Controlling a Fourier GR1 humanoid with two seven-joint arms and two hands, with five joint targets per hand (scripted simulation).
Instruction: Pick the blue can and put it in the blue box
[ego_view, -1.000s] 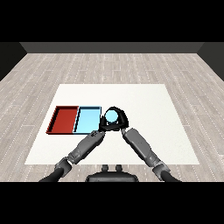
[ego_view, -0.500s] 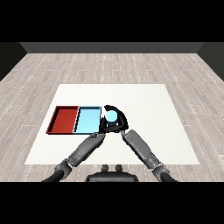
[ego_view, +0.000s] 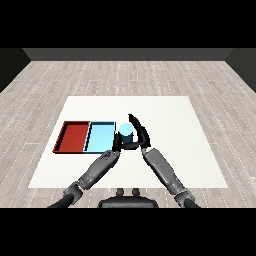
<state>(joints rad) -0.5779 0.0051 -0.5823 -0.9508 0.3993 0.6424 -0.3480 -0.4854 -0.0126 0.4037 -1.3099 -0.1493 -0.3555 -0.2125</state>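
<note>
blue can held in left robot hand, beside light blue tray.

One head view looks down, forward across the table, seemingly high.

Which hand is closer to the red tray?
Left. The left hand sits by the blue tray's right edge, one tray away from the red tray. The right hand is farther right, opened, letting go of the blue can.
</note>
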